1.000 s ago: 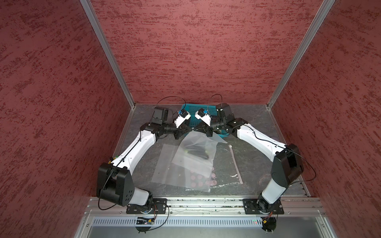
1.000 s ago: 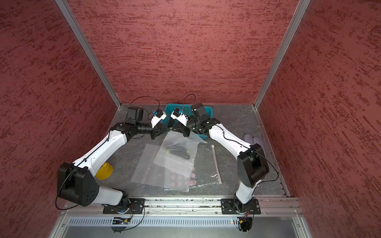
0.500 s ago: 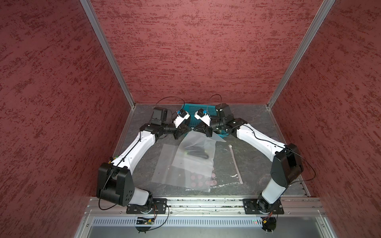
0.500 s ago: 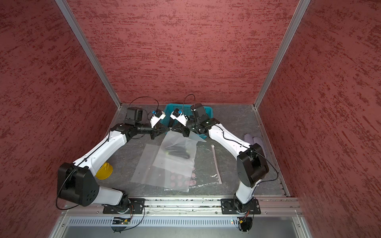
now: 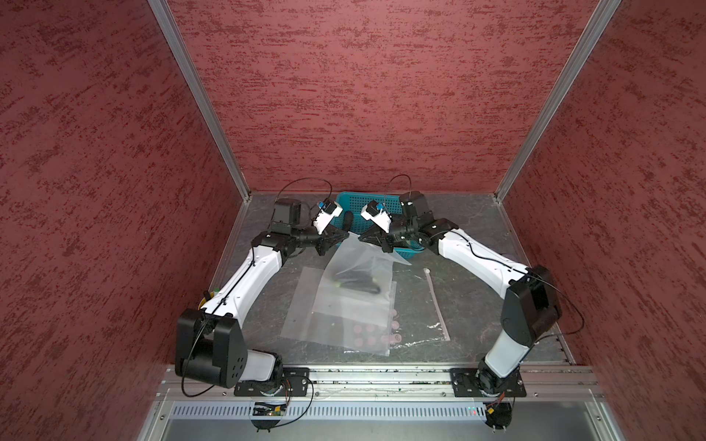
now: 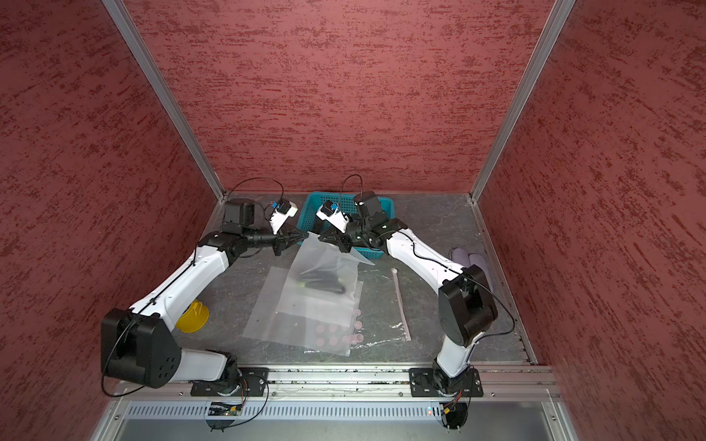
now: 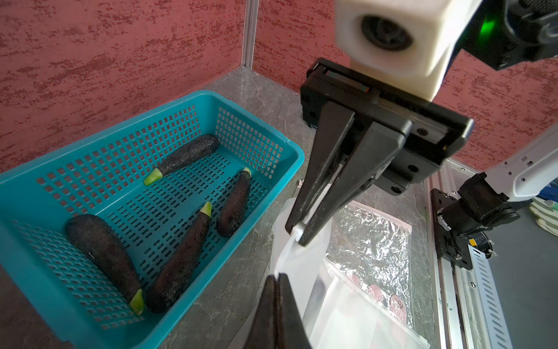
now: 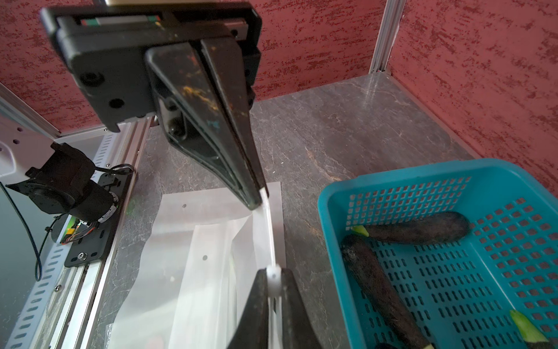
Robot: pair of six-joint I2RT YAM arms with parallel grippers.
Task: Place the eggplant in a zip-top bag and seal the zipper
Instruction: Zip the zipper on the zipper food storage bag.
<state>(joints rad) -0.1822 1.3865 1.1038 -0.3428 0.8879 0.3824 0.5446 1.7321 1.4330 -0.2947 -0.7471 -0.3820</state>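
Red roughcast walls close in a dark, veined counter. Over its middle hangs the zip-top bag, its top edge lifted and the rest draping down and forward onto the counter. The eggplant lies low inside it. Its long axis runs across the counter from side to side, with green showing at both the left and the right end of the dark shape (the frosted plastic blurs its outline).

The left jaws are pressed together on one end of the bag's top edge. The right jaws are closed narrowly on the white slider, and the zipper strip runs taut from one pair to the other. Whether the mouth is sealed along that strip I cannot tell.

Behind the bag, against the back wall, stands a teal basket. It holds four more eggplants, all lying flat on its perforated floor. Three have their green stems toward the basket's middle or front, and one lies along the far side.

A second clear bag lies flat on the counter under the hanging one. Small pink rounds show near its front edge. In a top view, a yellow object sits beside the left arm.
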